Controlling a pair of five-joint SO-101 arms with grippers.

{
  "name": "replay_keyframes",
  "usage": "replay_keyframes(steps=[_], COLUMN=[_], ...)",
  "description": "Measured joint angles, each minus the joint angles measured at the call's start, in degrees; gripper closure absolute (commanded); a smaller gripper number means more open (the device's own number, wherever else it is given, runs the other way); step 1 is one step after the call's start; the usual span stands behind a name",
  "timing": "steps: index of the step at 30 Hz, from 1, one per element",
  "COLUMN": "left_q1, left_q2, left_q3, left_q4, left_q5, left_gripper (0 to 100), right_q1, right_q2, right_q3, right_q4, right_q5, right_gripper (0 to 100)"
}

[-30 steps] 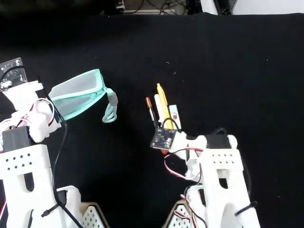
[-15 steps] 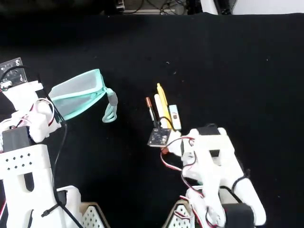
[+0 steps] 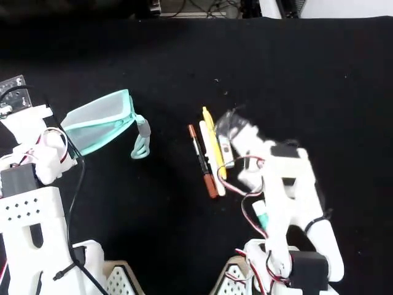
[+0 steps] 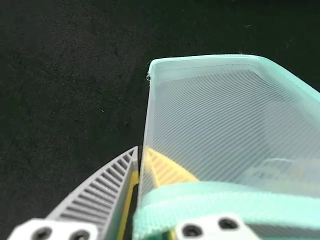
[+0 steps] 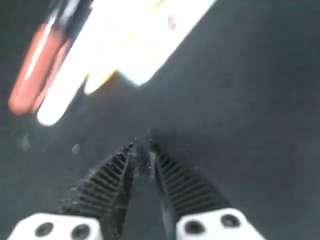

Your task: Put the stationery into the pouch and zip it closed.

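Observation:
A teal mesh pouch (image 3: 101, 121) lies at the left of the black table with its loop strap (image 3: 142, 142) trailing right. My left gripper (image 4: 138, 167) is shut on the pouch (image 4: 225, 130) at its edge, one ribbed finger (image 4: 102, 200) outside the mesh. The stationery lies side by side mid-table: a brown pen (image 3: 202, 161), a white pen (image 3: 212, 165), a yellow pen (image 3: 212, 140) and a short white piece (image 3: 226, 151). My right gripper (image 3: 234, 134) hovers just right of them. Its fingers (image 5: 116, 172) are shut on nothing, above bare cloth, with the pens' ends (image 5: 65, 70) ahead.
Black cloth (image 3: 319, 86) covers the whole table, with open room at the back and right. The white arm bases (image 3: 37, 246) stand at the near edge. Cables (image 3: 202, 9) lie beyond the far edge.
My right arm has swung off the pens' near ends, toward the back and right, so all the stationery shows. The left arm and pouch have stayed put.

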Motion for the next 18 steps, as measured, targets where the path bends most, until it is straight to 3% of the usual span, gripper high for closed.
replay_keyframes(steps=[5, 10, 18], left_q1=[0.00, -0.18, -0.18], left_q2=[0.00, 0.00, 0.00], left_q3=[0.00, 0.00, 0.00], left_q4=[0.00, 0.00, 0.00], left_q5=[0.00, 0.00, 0.00], left_gripper=[97, 97, 97], right_q1=[0.18, 0.18, 0.18], right_q2=[0.00, 0.00, 0.00], right_q3=[-5.10, -5.45, -5.45], right_q4=[0.44, 12.92, 26.20], right_q5=[-4.57, -4.75, 2.81], right_gripper=[94.7, 68.1, 71.5])
